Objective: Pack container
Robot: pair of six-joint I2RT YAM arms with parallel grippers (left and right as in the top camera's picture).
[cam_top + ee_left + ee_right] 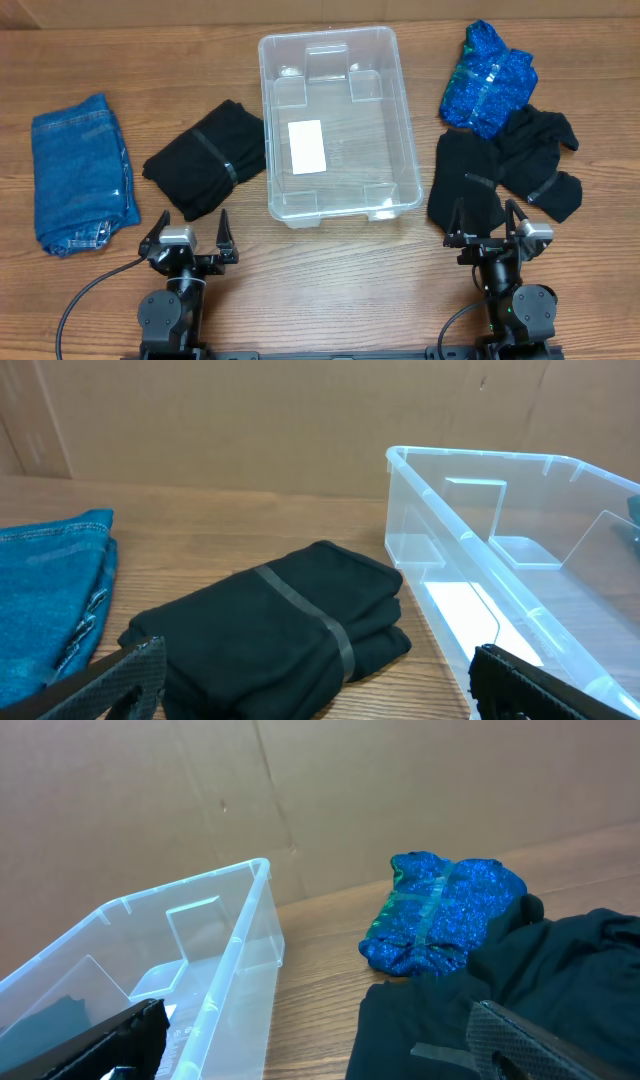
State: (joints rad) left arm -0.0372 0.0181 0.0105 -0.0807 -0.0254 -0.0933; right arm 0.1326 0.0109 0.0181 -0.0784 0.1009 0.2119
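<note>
Container (350,150) sitting empty, centred, long axis running 12-to-6. Left gripper (191,222) standing at its 7, right gripper (486,212) at its 5; both sitting spread wide, gripping nothing. Black folded garment (205,158) lying at left gripper's 12.

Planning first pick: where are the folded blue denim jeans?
Overhead view: the folded blue denim jeans lie far left, beside the folded black garment left of the clear plastic container.

The container (410,130) is clear, glossy plastic with a matt white label (306,146). The table (330,290) is smooth grained wood. The jeans (80,170) are rough denim, the black bundle (205,158) matt cloth, the blue garment (487,80) sparkly.
</note>
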